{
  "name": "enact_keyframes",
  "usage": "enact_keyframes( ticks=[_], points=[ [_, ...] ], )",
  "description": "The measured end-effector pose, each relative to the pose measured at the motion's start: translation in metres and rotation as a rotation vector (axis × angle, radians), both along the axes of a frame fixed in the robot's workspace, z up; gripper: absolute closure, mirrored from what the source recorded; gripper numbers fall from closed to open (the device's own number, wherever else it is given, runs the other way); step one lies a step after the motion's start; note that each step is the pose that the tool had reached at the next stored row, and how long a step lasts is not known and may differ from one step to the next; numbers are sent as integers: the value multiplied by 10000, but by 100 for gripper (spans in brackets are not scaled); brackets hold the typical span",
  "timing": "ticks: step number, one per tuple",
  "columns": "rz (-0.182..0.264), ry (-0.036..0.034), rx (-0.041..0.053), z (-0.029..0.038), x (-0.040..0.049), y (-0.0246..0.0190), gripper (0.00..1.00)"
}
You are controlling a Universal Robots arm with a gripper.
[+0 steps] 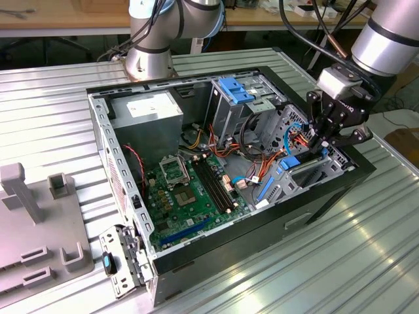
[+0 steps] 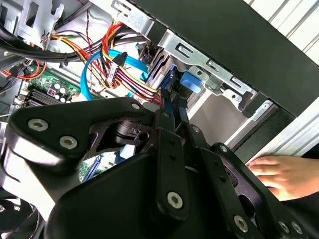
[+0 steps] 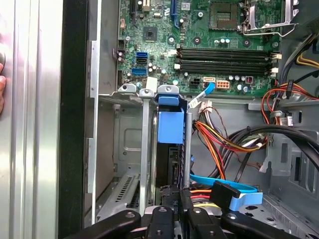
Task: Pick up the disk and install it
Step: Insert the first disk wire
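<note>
An open black desktop computer case [image 1: 327,196] was seen lying on a ribbed metal table [image 1: 52,98] in the exterior view, with a green motherboard [image 1: 190,190] exposed inside it. The black multi-link gripper [image 1: 325,145] of the silver robot arm [image 1: 393,33] was positioned over the drive bay at the corner of the case toward the exterior view's right.

In the first wrist view, the disk [image 3: 168,149], a flat dark drive framed by a blue plastic carrier rail, was seen standing on edge in a slot of the grey metal drive cage [image 3: 144,149], beside the case's side wall. The gripper [image 3: 174,206] was closed narrowly on the near edge of the disk, with one fingertip on each flat side. The blue rail end of the disk [image 2: 189,82] was also seen in the second wrist view, beyond the fingertips of the gripper [image 2: 170,107], within the cage.

A bundle of red, yellow and orange wires [image 3: 219,144] and a flat light-blue data cable [image 3: 224,191] were seen just beside the disk. A person's hand [image 2: 276,174] was resting on the table outside the case in the second wrist view.
</note>
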State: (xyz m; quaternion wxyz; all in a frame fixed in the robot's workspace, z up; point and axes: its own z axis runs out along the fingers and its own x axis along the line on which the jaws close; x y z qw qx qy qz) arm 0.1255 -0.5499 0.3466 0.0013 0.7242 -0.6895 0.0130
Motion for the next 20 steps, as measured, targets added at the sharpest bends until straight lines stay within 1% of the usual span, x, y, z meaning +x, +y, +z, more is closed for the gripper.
enact_keyframes(
  ticks=[4,6,10,12,13,14,15,19,20],
  points=[
    [-27,0,2,-1,-6,0,83],
    [-353,0,11,-1,-8,0,83],
    [-447,0,30,23,-8,-3,83],
    [-479,2,107,24,-8,-17,83],
    [-493,4,200,24,-8,-29,83],
    [-500,6,272,20,-8,-38,83],
    [-500,6,291,17,-8,-38,83],
    [-501,7,313,-5,-9,-39,83],
    [-501,7,334,-9,-9,-39,83]
  ],
)
